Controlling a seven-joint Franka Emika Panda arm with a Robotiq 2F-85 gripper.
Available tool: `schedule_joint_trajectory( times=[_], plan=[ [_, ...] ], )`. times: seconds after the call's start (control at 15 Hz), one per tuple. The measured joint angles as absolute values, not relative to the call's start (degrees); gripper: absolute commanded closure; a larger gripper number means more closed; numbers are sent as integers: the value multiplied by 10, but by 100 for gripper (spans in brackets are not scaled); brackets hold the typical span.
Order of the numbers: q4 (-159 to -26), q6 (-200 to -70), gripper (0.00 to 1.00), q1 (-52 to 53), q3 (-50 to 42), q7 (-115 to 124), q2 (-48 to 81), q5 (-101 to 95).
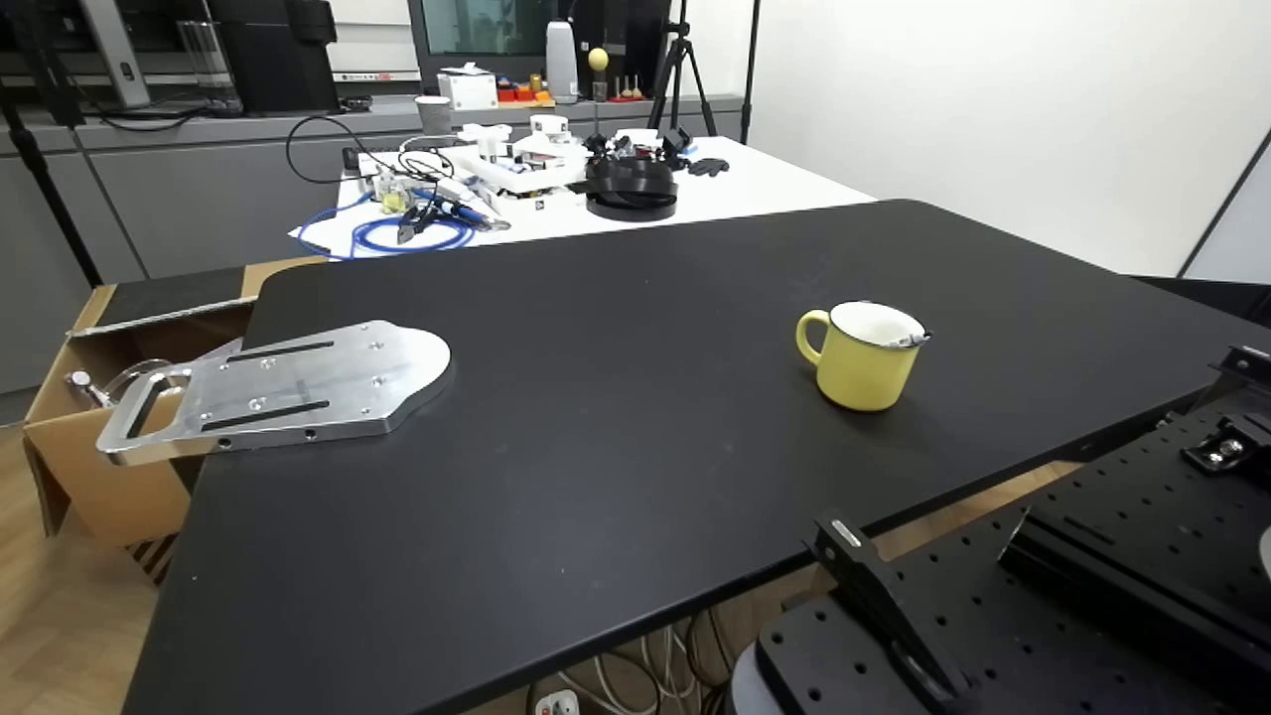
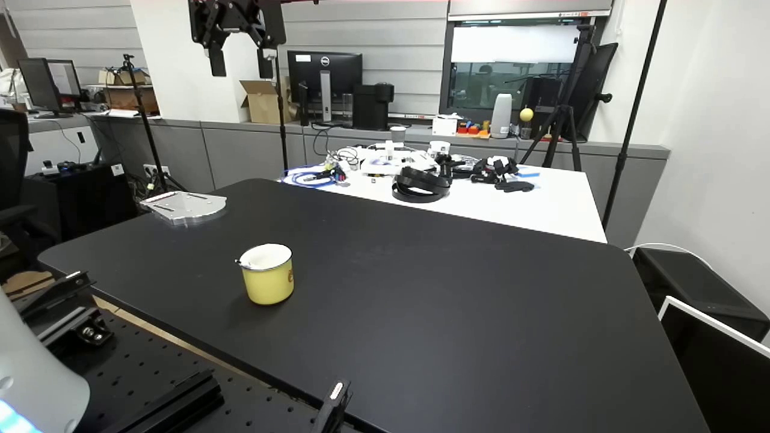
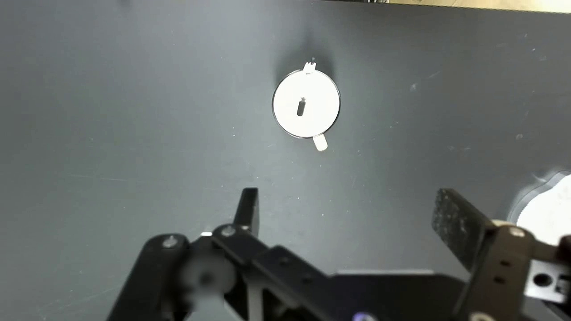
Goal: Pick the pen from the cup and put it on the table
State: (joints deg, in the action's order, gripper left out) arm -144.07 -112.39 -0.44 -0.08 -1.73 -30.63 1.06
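The yellow cup (image 1: 862, 372) stands upright on the black table (image 1: 596, 477); it also shows in an exterior view (image 2: 269, 282) and from above in the wrist view (image 3: 323, 107). The pen leans in the cup. Its pale end with a dark tip sticks out over the rim, away from the handle, in both exterior views (image 1: 909, 341) (image 2: 243, 263) and the wrist view (image 3: 309, 67). A dark part (image 3: 301, 107) shows inside the cup. My gripper (image 2: 242, 63) is open and empty, high above the table. In the wrist view (image 3: 348, 200) its fingers stand wide apart, below the cup in the picture.
A silver metal plate with a handle (image 1: 318, 382) lies at the table's edge, also in an exterior view (image 2: 186, 205) and the wrist view (image 3: 548, 207). A white table (image 2: 511, 207) with cables and parts adjoins behind. A cardboard box (image 1: 119, 457) stands below the plate's end.
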Motion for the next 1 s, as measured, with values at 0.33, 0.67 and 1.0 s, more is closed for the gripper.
schedule_joint_trajectory(
  times=[0.33,0.67,1.0],
  plan=[
    [-1442,-1140,0,-6,-5,-19,-256,10],
    [-1440,-1160,0,-12,-15,-20,-172,11],
    [-1421,-1175,0,-22,-21,-9,-68,15]
  ],
)
